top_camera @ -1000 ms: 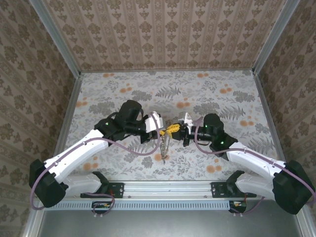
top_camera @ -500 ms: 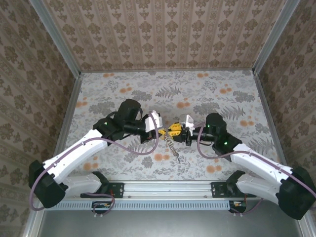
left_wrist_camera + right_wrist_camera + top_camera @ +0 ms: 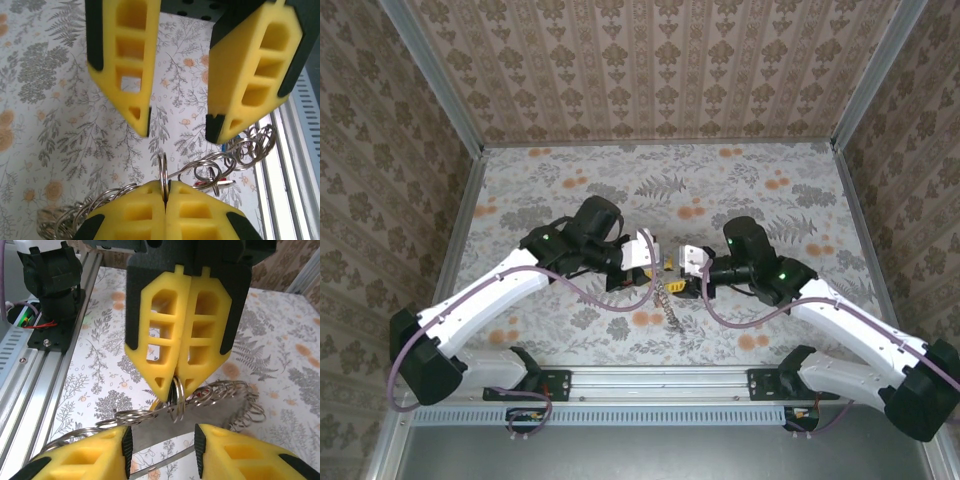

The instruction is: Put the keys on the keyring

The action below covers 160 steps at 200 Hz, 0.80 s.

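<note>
My left gripper is shut on a small split ring, the keyring, gripped edge-on so that it sticks out past the fingertips. A chain of silvery rings trails from it, with a bit of red key head among the loops. My right gripper faces it, open, its fingertips just short of the ring. In the right wrist view the keyring hangs from the left gripper, and a flat silvery key blade lies across between my open right fingers. From above, both grippers meet mid-table, with the chain dangling below them.
The floral table top stretches behind the arms, ringed by patterned walls. The aluminium rail with both arm bases runs along the near edge, with a stretch of table top between it and the hanging chain.
My right gripper was shut at the ring and has opened. Both grippers have drifted slightly, and the hanging chain has swung right.
</note>
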Each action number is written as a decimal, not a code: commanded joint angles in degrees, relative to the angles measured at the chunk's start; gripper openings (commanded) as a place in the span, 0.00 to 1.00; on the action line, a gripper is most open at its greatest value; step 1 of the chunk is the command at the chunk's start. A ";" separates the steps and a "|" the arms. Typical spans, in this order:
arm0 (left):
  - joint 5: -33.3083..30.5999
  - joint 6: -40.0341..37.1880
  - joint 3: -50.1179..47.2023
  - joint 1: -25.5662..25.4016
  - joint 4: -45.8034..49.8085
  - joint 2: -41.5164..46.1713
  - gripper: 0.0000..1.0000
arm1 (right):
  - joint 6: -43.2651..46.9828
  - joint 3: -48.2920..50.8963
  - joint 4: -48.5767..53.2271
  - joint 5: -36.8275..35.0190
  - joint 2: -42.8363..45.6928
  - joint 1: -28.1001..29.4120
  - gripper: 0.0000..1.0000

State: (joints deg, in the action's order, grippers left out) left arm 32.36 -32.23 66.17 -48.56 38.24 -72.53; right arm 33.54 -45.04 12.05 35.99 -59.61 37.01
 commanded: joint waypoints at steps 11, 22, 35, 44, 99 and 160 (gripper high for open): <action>0.95 -2.49 3.23 -0.90 2.39 -1.27 0.00 | -1.46 -2.60 0.24 1.56 -1.36 0.38 0.35; 0.81 -2.54 3.43 -0.97 2.43 -1.52 0.00 | -2.39 -2.36 -0.55 1.84 -1.47 0.43 0.32; 0.76 -2.57 3.52 -1.01 2.20 -1.73 0.00 | -3.42 -1.86 -1.75 2.07 -1.47 0.43 0.26; 0.78 -2.48 3.53 -1.01 2.03 -1.87 0.00 | -4.07 -1.56 -2.31 2.17 -1.55 0.40 0.24; 1.39 -1.81 3.05 -1.06 0.69 -1.69 0.00 | -8.15 -0.50 -5.19 3.70 -3.80 0.51 0.21; 0.35 -0.35 -0.71 0.35 -2.32 1.70 0.05 | -15.63 2.76 -13.69 3.39 -2.35 -0.01 0.00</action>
State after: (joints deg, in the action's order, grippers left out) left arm 31.03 -33.23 67.02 -48.86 40.18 -74.37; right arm 23.97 -44.71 6.79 38.50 -63.33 37.12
